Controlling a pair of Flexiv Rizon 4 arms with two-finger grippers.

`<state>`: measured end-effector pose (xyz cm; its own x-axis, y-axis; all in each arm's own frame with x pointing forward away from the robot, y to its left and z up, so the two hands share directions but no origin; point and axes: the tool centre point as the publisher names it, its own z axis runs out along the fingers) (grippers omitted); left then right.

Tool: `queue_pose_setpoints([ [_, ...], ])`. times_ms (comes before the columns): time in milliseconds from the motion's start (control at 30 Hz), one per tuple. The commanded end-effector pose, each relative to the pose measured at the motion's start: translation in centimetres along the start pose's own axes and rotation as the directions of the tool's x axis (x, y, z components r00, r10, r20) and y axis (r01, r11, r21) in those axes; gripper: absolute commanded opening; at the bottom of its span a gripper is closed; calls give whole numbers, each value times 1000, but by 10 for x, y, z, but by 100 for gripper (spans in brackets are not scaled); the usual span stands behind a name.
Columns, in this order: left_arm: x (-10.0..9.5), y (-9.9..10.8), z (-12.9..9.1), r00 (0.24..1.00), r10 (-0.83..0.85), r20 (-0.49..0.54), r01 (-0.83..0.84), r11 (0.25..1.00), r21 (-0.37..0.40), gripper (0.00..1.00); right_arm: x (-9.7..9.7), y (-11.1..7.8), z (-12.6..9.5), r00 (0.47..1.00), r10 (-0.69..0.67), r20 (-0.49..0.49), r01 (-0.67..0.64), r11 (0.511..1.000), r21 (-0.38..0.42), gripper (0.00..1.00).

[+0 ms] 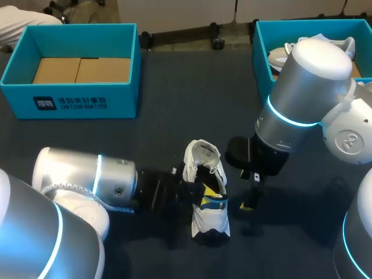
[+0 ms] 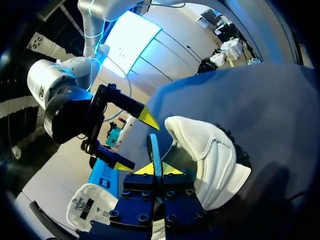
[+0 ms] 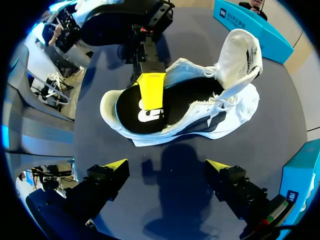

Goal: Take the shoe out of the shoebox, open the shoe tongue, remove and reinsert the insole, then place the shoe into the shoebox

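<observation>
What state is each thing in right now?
shoe: upright on the table, out of the box.
tongue: pulled open.
insole: lying inside the shoe.
left gripper: fingers shut on the insole.
right gripper: fingers open, empty.
left shoebox: open, empty.
right shoebox: open, holds second shoe.

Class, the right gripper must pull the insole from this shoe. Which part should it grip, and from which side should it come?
Likely grip the insole at its heel-end edge, from above. The tongue stands folded back, leaving the shoe open on top; the left gripper pinches the insole, so the right gripper should enter from the other side.
</observation>
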<state>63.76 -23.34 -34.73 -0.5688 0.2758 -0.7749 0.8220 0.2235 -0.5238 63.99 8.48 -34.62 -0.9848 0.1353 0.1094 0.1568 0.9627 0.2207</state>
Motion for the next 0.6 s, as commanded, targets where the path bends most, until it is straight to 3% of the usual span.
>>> queue_pose_setpoints([
  [33,4,0,0,1000,8,4,-8,1000,-17,0,1,-1,1,1000,0,1,0,1000,-1,100],
  [267,1,-8,-4,994,-105,27,104,994,28,0,1,-1,1,1000,0,1,0,1000,-1,100],
  [333,1,-13,-6,991,-127,36,125,991,50,18,1,-1,1,1000,0,1,0,1000,-1,100],
  [600,-7,-20,-12,982,-187,36,184,980,71,28,1,-1,1,1000,0,1,0,1000,-1,100],
])
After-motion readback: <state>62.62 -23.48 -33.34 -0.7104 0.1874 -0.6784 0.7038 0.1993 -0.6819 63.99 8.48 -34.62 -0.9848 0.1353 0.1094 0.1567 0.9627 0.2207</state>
